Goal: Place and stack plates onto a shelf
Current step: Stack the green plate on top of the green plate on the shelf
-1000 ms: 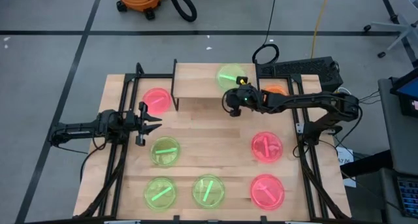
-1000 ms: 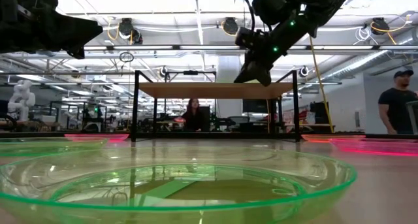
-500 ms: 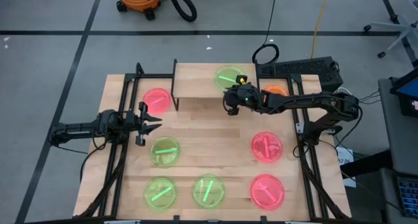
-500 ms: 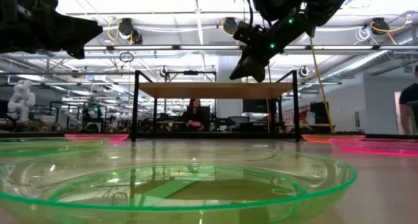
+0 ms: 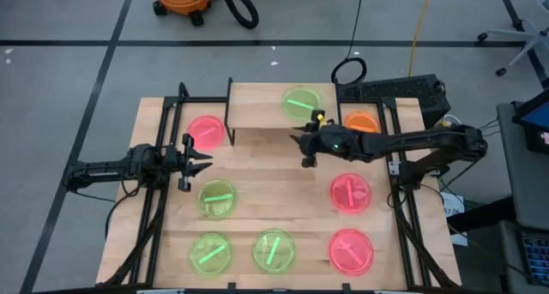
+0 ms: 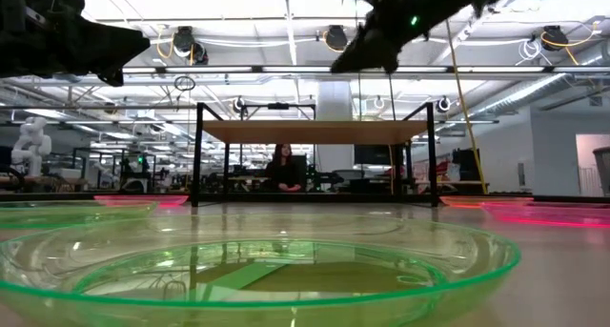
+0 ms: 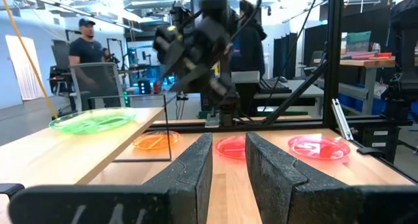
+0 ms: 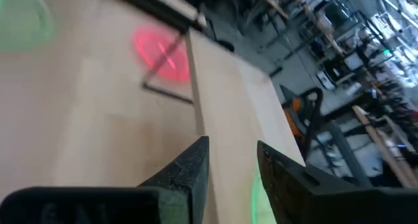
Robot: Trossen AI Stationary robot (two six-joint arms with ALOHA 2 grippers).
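The right gripper (image 5: 307, 150) is seen empty, fingers slightly parted, raised just in front of the shelf (image 5: 257, 107). The shelf's long axis runs left-right; a green plate (image 5: 302, 101) lies on its right end. The left gripper (image 5: 196, 159) waits, narrowly open, at the table's left. No writing can be read. A person (image 6: 283, 167) behind the shelf shows in the low view.
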